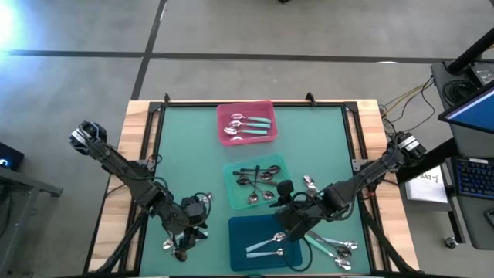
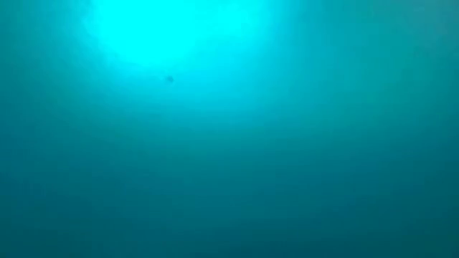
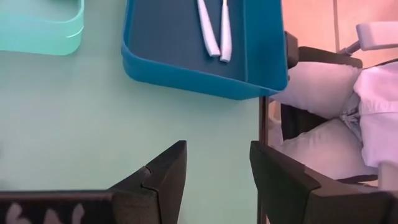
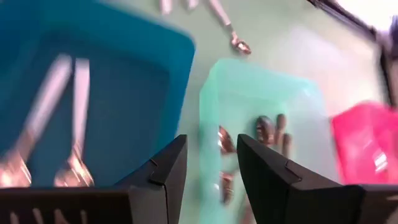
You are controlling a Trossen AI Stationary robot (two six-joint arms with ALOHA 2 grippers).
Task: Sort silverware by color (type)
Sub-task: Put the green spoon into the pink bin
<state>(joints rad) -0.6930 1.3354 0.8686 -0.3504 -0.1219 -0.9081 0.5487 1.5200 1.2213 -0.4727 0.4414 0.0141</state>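
Right claw (image 1: 287, 218) hovers between mint rectangular tray (image 1: 231, 176) and dark-teal rectangular tray (image 1: 239, 232), fingers parted, nothing held. Nearest loose metal-bowled spoons (image 1: 336, 245) lie just beside right arm on green bench (image 1: 185, 147), long axes slanting. Left claw (image 1: 193, 224) open, empty, near few spoons at bench's near-left. Pink tray (image 1: 266, 108) holds teal-handled spoons.

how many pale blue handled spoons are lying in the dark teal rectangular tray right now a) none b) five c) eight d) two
d) The high view shows two pale blue handled spoons lying side by side in the dark teal rectangular tray, and the left wrist view shows the same pair of pale handles in it with nothing else visible inside.
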